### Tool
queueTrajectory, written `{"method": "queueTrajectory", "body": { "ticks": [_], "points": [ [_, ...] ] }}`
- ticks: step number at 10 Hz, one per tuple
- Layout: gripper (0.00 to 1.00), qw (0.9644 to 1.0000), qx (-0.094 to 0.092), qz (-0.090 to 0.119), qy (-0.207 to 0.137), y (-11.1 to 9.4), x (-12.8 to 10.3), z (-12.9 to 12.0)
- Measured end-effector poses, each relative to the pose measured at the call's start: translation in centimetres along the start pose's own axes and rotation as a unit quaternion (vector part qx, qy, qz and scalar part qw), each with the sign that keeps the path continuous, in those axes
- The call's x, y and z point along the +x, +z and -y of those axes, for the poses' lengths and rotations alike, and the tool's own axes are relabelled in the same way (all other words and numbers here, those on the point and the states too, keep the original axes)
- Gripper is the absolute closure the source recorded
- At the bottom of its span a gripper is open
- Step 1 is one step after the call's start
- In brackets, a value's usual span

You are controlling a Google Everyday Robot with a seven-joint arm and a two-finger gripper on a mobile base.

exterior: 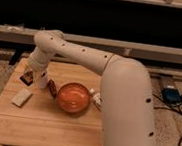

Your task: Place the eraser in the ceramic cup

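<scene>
Gripper high above worktop far-left, over eraser; jaws' state: can't tell. Eraser prob light, stiff, flat; pinch across long edges.

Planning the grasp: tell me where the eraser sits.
The eraser lies at the table's far-left edge, under the gripper, beyond the beige block.

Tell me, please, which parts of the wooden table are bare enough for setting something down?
The wooden table is bare along its near edge, below the pale block and the orange bowl. It is crowded at the far left, where the hand hangs over a dark item, beside the bowl.
</scene>
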Motion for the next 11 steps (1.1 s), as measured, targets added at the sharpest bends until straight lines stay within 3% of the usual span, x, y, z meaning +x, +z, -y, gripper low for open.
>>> {"method": "queueTrajectory", "body": {
  "ticks": [6, 11],
  "points": [
    [0.98, 0.9994, 0.010, 0.029, 0.014, 1.5, 1.4, 1.0],
    [0.48, 0.9980, 0.016, 0.046, 0.040, 2.3, 2.7, 1.2]
  ]
}}
